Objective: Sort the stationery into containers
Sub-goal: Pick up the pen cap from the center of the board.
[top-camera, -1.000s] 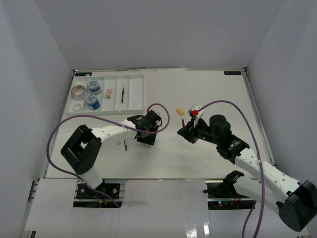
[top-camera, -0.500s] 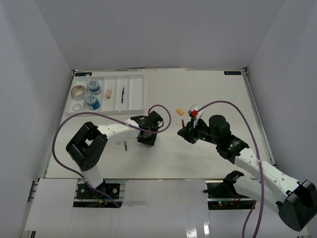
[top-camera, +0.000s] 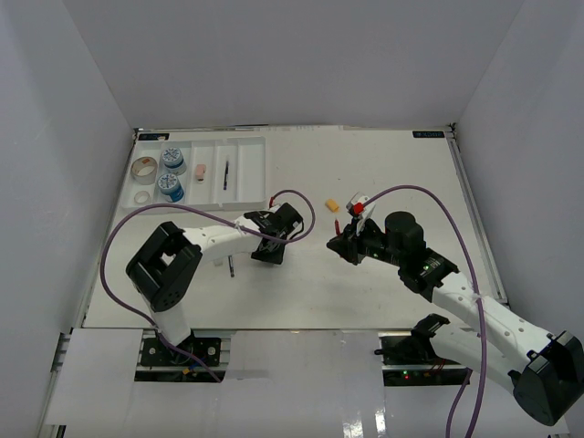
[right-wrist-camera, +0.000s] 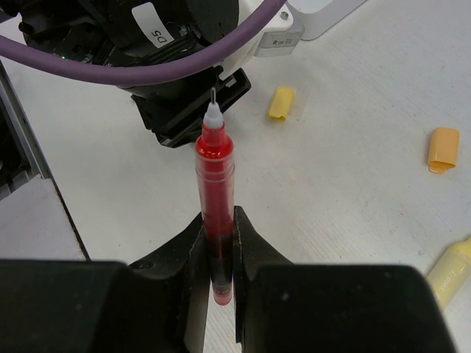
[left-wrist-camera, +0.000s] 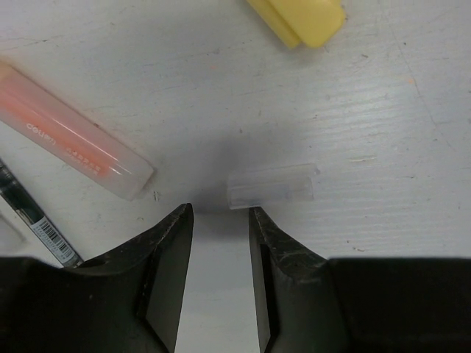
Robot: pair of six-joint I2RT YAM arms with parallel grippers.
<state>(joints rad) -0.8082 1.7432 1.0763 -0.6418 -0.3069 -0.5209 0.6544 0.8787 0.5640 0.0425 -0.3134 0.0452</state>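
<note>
My left gripper (top-camera: pixel 269 240) (left-wrist-camera: pixel 221 212) is open and empty, low over the table. A clear pen cap (left-wrist-camera: pixel 272 185) lies just ahead of its right fingertip. An orange marker (left-wrist-camera: pixel 73 136), a black pen (left-wrist-camera: pixel 33 217) and a yellow piece (left-wrist-camera: pixel 298 18) lie around it. My right gripper (top-camera: pixel 347 239) (right-wrist-camera: pixel 218 220) is shut on an uncapped red pen (right-wrist-camera: pixel 215 169), tip pointing up. The white compartment tray (top-camera: pixel 246 164) at the far left holds two tape rolls (top-camera: pixel 143 169), two blue-white tubs (top-camera: pixel 171 186), a pink eraser (top-camera: pixel 200 170) and a dark pen (top-camera: pixel 225 173).
A yellow cap (right-wrist-camera: pixel 280 102), an orange cap (right-wrist-camera: pixel 442 149) and a yellow marker (right-wrist-camera: pixel 449 268) lie on the table near the right gripper. A yellow piece (top-camera: pixel 332 205) lies between the arms. A dark pen (top-camera: pixel 231 265) lies under the left forearm.
The left arm's elbow has swung right and its gripper has shifted slightly. The right gripper holds the red pen in the same place.
</note>
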